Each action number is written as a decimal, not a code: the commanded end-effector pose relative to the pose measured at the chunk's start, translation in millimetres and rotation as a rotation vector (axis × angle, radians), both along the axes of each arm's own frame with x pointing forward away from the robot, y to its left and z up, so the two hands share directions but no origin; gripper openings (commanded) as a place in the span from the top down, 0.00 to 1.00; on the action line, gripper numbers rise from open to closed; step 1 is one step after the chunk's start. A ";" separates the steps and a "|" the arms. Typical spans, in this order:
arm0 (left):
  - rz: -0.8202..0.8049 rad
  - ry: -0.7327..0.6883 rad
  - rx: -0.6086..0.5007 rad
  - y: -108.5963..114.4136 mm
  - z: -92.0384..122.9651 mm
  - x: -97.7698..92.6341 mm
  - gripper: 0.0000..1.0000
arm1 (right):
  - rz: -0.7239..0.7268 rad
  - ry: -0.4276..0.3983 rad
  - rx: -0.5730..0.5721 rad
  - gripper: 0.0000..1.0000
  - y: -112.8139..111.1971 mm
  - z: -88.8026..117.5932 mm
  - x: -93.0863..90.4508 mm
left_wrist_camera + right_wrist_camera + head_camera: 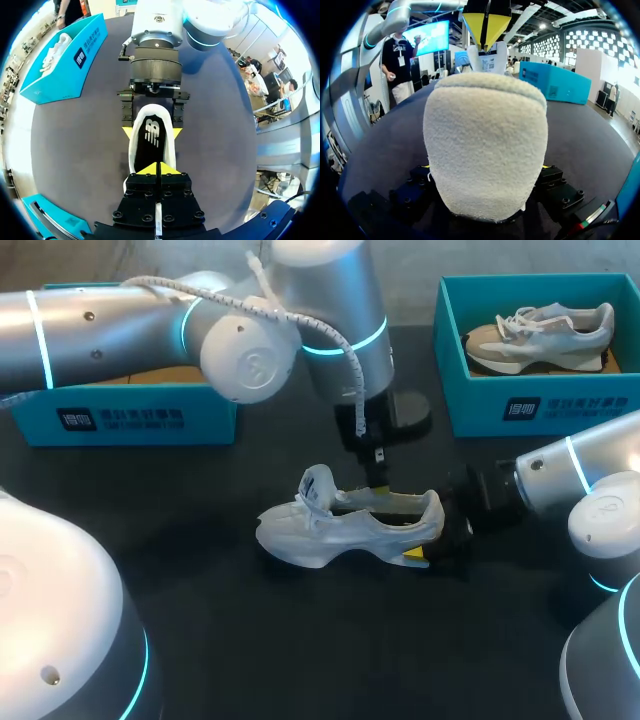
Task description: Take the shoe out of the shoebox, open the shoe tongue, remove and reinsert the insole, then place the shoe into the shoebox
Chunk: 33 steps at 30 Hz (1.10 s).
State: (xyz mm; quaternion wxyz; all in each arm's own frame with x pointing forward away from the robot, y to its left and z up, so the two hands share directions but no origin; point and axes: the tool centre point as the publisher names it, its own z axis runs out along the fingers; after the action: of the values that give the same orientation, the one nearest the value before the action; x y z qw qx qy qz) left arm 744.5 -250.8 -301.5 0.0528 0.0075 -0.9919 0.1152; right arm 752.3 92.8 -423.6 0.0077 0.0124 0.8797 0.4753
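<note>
head view: the table (250, 640) has a flat, matte black surface. the white shoe (330, 530) rests on its sole near the middle of this surface, with the toe toward the left arm's side and the heel toward the right arm's side. its tongue (318, 488) stands lifted from the opening. the left arm (250, 330) comes in from the left and bends down over the shoe. the left gripper (378, 480) points down into the shoe's opening, near the heel end. the right arm (570, 475) lies low over the surface, and the right gripper (436, 532) sits at the heel.

left wrist view: the two yellow tips of the left gripper are together, with no gap showing, just over the dark insole (151, 137) inside the shoe. whether they pinch the insole cannot be told. ahead of them, the right gripper's yellow tips press on the two sides of the heel, so its jaws are clamped on the white shoe.

right wrist view: the pale, fuzzy heel fills the space between the right gripper's fingers. the left gripper's joined tips hang above the heel collar.

two teal boxes stand on the far part of the surface, well apart from the white shoe. the left shoebox (130, 420) is partly hidden by the left arm. the right shoebox (480, 410) holds a second shoe (540, 335), beige and white.
</note>
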 end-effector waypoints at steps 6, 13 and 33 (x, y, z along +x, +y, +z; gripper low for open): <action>-0.022 -0.008 -0.007 -0.8 -2.7 -0.5 1.00 | -0.002 0.000 -0.005 1.00 4.2 -4.0 -0.1; -0.077 -0.068 0.024 -10.7 -18.0 -3.9 1.00 | -0.002 0.000 -0.005 1.00 4.2 -4.0 -0.1; -0.127 -0.079 0.023 -14.8 -32.0 -5.6 1.00 | -0.002 0.000 -0.005 1.00 4.2 -4.0 -0.1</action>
State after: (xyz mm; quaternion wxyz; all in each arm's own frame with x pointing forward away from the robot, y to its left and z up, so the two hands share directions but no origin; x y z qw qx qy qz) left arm 737.9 -264.9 -330.2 0.0198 -0.0587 -0.9932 0.0991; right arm 752.3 92.8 -423.6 0.0077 0.0124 0.8797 0.4753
